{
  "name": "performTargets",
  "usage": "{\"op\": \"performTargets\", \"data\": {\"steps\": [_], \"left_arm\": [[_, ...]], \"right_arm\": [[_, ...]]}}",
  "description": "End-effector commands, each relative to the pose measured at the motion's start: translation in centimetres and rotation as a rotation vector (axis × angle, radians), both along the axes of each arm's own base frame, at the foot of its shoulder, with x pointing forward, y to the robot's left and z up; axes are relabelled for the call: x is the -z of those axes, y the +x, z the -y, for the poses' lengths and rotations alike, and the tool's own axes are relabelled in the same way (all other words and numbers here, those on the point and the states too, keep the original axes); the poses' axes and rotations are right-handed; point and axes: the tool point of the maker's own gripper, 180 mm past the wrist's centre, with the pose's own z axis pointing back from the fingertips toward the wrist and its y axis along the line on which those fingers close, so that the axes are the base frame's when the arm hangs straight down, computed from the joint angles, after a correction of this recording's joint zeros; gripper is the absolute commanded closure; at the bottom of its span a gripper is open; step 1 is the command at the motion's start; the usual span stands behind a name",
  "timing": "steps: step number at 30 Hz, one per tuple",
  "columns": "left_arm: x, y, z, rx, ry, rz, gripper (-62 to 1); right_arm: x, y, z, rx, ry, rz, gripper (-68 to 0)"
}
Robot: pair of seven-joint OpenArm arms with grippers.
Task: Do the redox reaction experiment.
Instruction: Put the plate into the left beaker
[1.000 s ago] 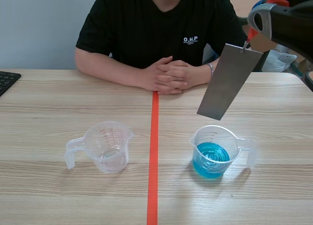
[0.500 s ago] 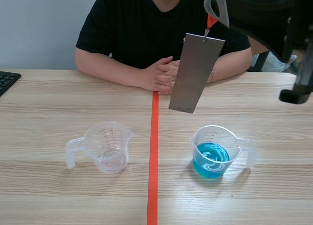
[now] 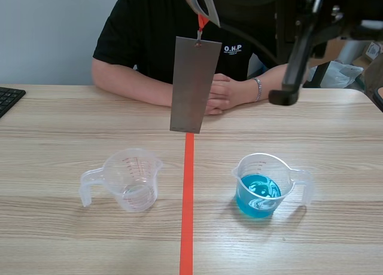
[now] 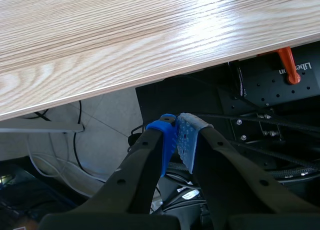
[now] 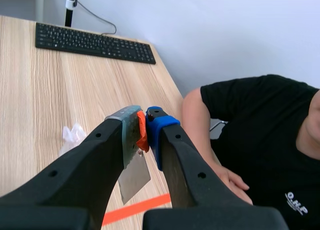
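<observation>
1. Across the foreground lies the wooden table (image 3: 60, 239), with an orange-red tape line (image 3: 188, 197) running down its middle away from the robot.
2. At the far edge, a person (image 3: 155, 30) in a black T-shirt sits with hands clasped on the table.
3. The right arm (image 3: 299, 12) enters from the right, raised across the top of the scene view and reaching past the middle.
4. The metal plate (image 3: 191, 86) hangs in the air, nearly upright. Its lower edge is above the far end of the tape line and touches nothing.
5. The keyboard (image 5: 95, 42) lies at the table's left edge.
6. The left gripper (image 4: 177, 135) sits below the table edge with its pads pressed together and nothing between them.
7. The right gripper (image 5: 143, 125) holds the metal plate by the orange-red tab (image 5: 142, 132) at its top edge, with the fingers narrow and the tab clamped between the pads.
8. The measuring cup of blue liquid (image 3: 263, 185) stands right of the tape line, handle outward.
9. The clear measuring cup (image 3: 128, 179) stands left of the line, handle outward. Its contents cannot be told.
</observation>
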Motion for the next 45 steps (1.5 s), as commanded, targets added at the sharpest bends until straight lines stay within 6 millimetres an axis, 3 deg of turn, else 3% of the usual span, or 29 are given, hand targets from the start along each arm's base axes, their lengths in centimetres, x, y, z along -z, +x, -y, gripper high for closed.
{"op": "performTargets", "data": {"steps": [1,11,23,33,41,45], "left_arm": [[-0.5,0.4,0.0,0.006,-0.002,0.019,-4.7],[-0.4,0.2,0.5,0.020,-0.026,0.010,-5.1],[-0.4,0.2,0.6,0.021,-0.027,0.010,-27.3],[-0.4,0.2,0.5,0.021,-0.027,0.009,-50.4],[-0.2,0.0,0.5,0.021,-0.023,-0.006,-62.3],[-0.1,-0.1,0.5,0.021,-0.022,-0.010,-62.3]], "right_arm": [[-0.8,0.4,-0.4,-0.004,0.024,0.021,-1.6],[0.3,1.0,-4.1,-0.066,0.013,0.017,-1.6],[2.1,1.2,-7.8,-0.117,-0.003,-0.016,-1.6],[3.1,0.9,-9.0,-0.129,-0.038,-0.014,-1.6],[3.1,0.7,-9.3,-0.137,-0.035,-0.015,-1.6],[3.2,0.8,-9.3,-0.135,-0.036,-0.019,-1.6]]}}
